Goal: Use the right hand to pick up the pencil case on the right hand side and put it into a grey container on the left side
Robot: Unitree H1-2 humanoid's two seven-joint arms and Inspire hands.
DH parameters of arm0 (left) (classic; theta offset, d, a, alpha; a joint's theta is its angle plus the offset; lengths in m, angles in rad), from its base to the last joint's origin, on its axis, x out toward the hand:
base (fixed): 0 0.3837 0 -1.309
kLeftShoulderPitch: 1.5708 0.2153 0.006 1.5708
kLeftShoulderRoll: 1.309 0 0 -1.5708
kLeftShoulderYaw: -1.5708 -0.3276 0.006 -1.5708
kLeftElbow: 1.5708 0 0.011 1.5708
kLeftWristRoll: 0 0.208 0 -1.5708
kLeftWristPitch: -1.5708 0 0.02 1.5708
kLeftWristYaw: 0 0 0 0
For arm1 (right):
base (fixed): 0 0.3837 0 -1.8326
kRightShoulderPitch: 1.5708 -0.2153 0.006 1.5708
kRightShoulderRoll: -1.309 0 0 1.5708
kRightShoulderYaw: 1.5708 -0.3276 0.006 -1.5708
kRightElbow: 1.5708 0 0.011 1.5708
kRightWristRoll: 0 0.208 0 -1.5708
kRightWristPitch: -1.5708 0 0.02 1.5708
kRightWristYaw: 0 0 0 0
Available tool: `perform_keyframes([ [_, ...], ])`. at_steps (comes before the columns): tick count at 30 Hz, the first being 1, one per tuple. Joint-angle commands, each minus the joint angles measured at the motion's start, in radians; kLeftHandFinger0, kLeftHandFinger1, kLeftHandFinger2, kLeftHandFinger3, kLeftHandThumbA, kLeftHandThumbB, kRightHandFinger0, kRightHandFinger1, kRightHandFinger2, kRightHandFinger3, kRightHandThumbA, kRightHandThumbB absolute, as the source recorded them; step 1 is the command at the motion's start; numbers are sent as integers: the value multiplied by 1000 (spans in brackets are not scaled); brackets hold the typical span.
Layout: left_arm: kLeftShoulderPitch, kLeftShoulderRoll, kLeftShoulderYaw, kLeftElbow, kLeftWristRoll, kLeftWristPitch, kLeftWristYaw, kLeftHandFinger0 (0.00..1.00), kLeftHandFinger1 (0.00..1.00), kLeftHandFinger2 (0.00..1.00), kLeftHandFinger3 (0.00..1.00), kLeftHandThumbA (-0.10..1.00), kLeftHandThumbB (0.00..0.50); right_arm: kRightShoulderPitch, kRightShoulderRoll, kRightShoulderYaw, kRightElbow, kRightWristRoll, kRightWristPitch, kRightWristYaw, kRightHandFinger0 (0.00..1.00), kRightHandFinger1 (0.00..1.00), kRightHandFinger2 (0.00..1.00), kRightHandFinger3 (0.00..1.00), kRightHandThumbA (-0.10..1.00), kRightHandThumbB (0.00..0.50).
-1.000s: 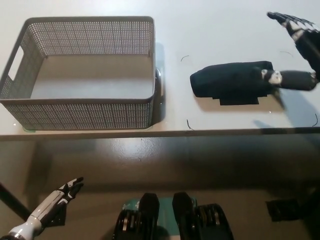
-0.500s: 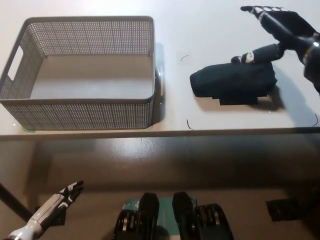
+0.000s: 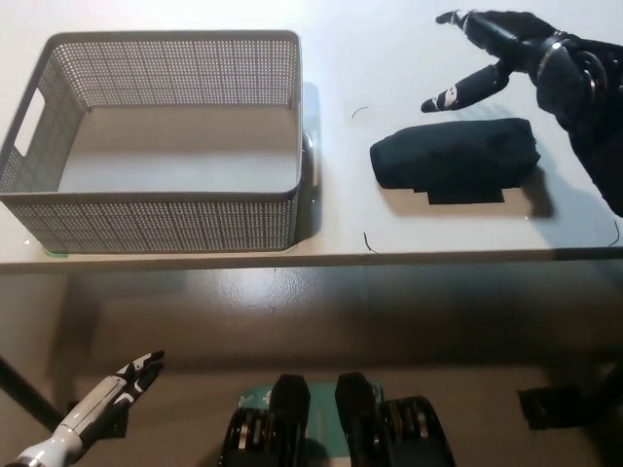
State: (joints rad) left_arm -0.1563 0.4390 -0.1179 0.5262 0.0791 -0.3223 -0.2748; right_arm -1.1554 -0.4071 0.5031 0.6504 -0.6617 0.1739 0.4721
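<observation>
A black pencil case (image 3: 454,159) lies flat on the white table (image 3: 409,58), right of centre. My black right hand (image 3: 506,58) hovers just behind and above it with fingers spread, open and holding nothing. The grey mesh container (image 3: 161,209) stands on the table's left half, and nothing shows inside it. My white left hand (image 3: 97,409) hangs low at the picture's lower left, below the table edge.
The table's front edge (image 3: 311,261) runs across the picture below the container and the case. A gap of bare tabletop separates the container's right wall from the case. A small dark object (image 3: 550,407) lies on the floor at the lower right.
My right hand has swung from the case's right end down and leftward, and now sits behind the case. The case and the container have not moved.
</observation>
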Motion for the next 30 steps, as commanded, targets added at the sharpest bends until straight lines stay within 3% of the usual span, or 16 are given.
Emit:
perform_keyframes([
  [1,-17,31,5,-29,13,-50,-10,1000,1000,1000,1000,1000,448,-101,9,3,55,-1,-61,1,1000,1000,1000,1000,1000,500],
  [11,-12,32,9,-51,12,-42,-17,1000,1000,1000,1000,1000,453,-145,59,54,274,-35,-104,-56,1000,1000,1000,1000,1000,500],
  [17,-14,31,11,-47,14,-46,-15,1000,1000,1000,1000,1000,429,-155,83,76,373,-41,-126,-69,1000,1000,1000,1000,1000,500],
  [30,-27,30,14,-48,12,-39,-23,1000,1000,1000,1000,1000,462,-163,120,115,538,-50,-194,-127,1000,1000,1000,1000,1000,500],
])
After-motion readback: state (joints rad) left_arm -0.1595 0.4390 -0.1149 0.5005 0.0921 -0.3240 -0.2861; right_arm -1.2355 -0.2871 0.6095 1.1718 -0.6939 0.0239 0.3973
